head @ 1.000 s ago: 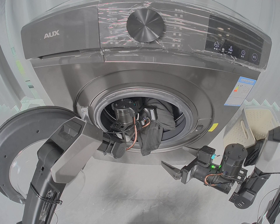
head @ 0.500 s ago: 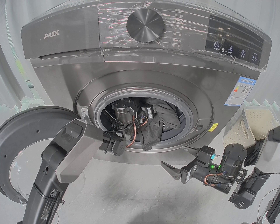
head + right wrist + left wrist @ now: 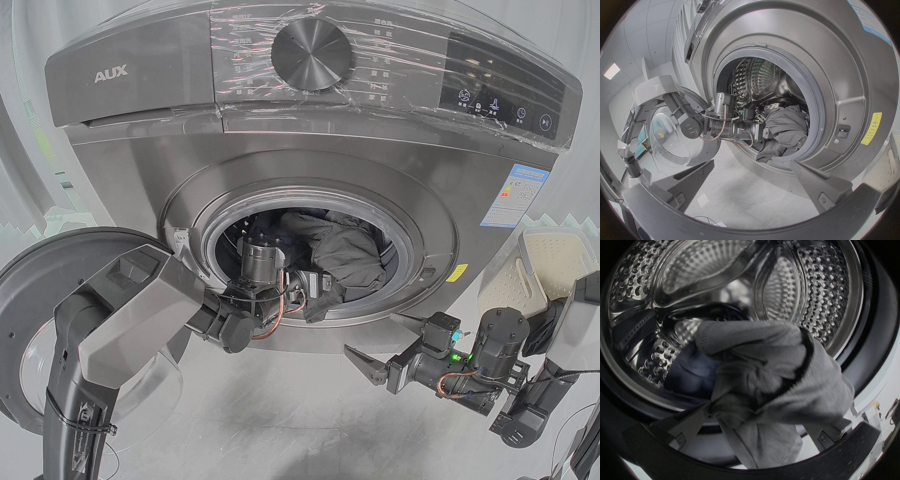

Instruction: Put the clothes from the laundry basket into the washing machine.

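Loading was the step in hand: the left hand [image 3: 779, 406], fingers spread open either side of a grey garment [image 3: 347, 253], sat at the washing machine [image 3: 156, 169] mouth, and the garment's flap over the door seal likely needed pushing deeper next, while the right hand [image 3: 369, 333] hung open below.

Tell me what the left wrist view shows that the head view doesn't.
Left wrist view, not head: the drum's perforated steel wall, lit and shiny at the top and sides.
Head view, not left wrist: the control dial, the open door, the right gripper open above the floor, and the laundry basket.
Both: the grey garment bunched at the drum's mouth, with a fold hanging over the door seal.
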